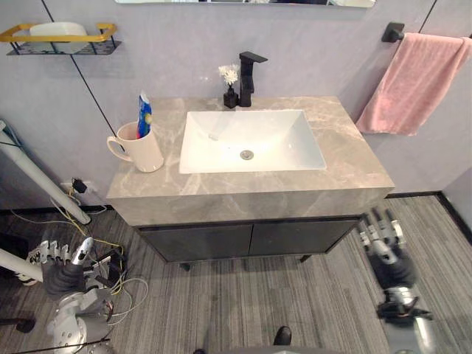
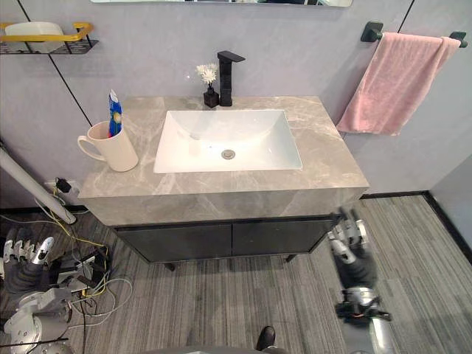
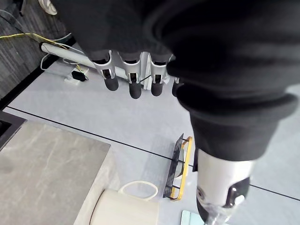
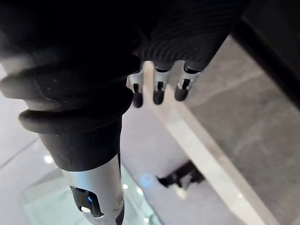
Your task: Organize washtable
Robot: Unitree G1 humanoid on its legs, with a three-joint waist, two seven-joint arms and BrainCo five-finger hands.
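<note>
A cream mug [image 1: 140, 147] stands on the left of the marble countertop [image 1: 346, 147], with a blue toothpaste tube [image 1: 144, 115] upright inside it. The white sink basin [image 1: 251, 140] fills the middle, a black faucet [image 1: 248, 74] and a small dark vase of white flowers [image 1: 230, 85] behind it. My left hand [image 1: 63, 258] hangs low beside the cabinet's left, fingers straight and holding nothing. My right hand [image 1: 383, 237] hangs low at the cabinet's right front corner, fingers straight too. In the left wrist view the mug [image 3: 124, 208] shows past the fingers [image 3: 135, 86].
A pink towel [image 1: 414, 85] hangs on a black bar at the right wall. A yellow-railed wire shelf [image 1: 59, 40] with a white dish is on the left wall. Dark cabinet doors [image 1: 251, 237] sit under the counter. Cables [image 1: 81, 214] lie on the floor at left.
</note>
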